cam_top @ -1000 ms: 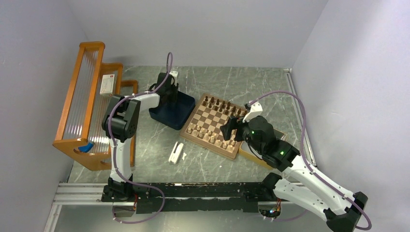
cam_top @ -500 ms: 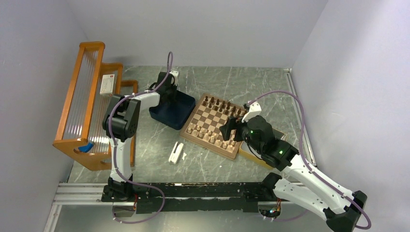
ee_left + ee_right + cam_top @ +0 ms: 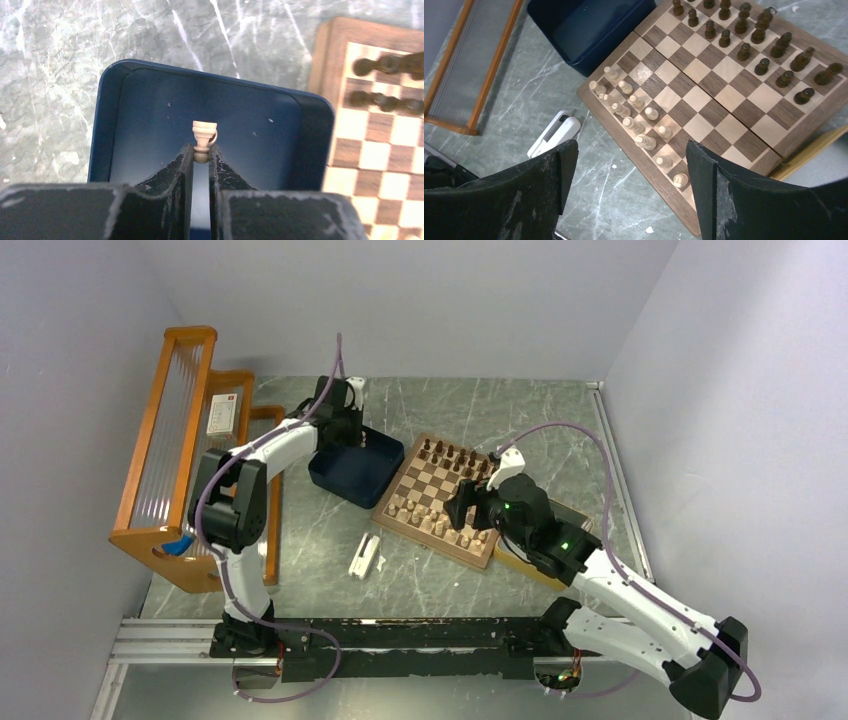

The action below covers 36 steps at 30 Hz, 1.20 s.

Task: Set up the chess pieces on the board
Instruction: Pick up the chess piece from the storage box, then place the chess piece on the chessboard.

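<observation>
The left gripper (image 3: 201,153) is pinching a pale chess piece (image 3: 204,134) tightly over the dark blue tray (image 3: 312,125). The right gripper (image 3: 629,165) is hovering, jaws spread wide and empty, above the board (image 3: 696,97), near its pale row (image 3: 634,125).

Overhead camera looks down; both close wrist views share the board (image 3: 704,125)

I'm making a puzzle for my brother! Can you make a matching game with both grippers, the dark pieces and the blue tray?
1 left gripper
2 right gripper
3 dark pieces
4 blue tray

A open, above the board
B beside the board, on the table
C shut on a pale piece
D on the board's far rows

Pairs: 1-C, 2-A, 3-D, 4-B
</observation>
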{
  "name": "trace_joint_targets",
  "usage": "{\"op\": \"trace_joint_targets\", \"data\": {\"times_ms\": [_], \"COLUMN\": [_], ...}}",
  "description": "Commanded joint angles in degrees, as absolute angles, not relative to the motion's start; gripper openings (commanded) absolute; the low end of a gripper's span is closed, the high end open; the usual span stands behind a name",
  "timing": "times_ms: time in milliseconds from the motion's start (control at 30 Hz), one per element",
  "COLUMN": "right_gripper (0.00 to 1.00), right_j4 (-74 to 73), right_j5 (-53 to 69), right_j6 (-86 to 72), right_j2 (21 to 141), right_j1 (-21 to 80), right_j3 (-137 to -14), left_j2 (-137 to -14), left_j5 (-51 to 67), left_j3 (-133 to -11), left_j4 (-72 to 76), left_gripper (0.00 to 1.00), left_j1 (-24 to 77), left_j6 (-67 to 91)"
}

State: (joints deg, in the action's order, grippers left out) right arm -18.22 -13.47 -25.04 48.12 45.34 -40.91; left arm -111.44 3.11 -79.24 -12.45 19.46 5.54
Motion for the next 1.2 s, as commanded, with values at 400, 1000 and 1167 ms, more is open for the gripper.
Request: {"op": "trace_joint_targets", "data": {"times_ms": [400,1000,1167], "right_gripper": [0.8,0.53,0.5], "right_j4": [-2.4,47.2,60.3], "right_j5": [-1.6,10.9,15.7], "right_j6": [-13.7,-28.1,-25.1], "right_j2": [60.0,79.9,83.5], "right_j1": [45.2,43.2,41.9], "right_j3": [-42.2,-37.8,-36.1], "left_j2": [-92.2,-79.7,-78.0], "left_j5": [23.1,40.6,43.0], "left_j3": [-75.5,-68.5,-68.1], "left_j4": [-25.8,-21.6,-20.5], "left_gripper": [0.05,0.05,0.05], "left_j1": [19.1,19.1,19.1], "left_j6": [5.6,14.8,17.2]}}
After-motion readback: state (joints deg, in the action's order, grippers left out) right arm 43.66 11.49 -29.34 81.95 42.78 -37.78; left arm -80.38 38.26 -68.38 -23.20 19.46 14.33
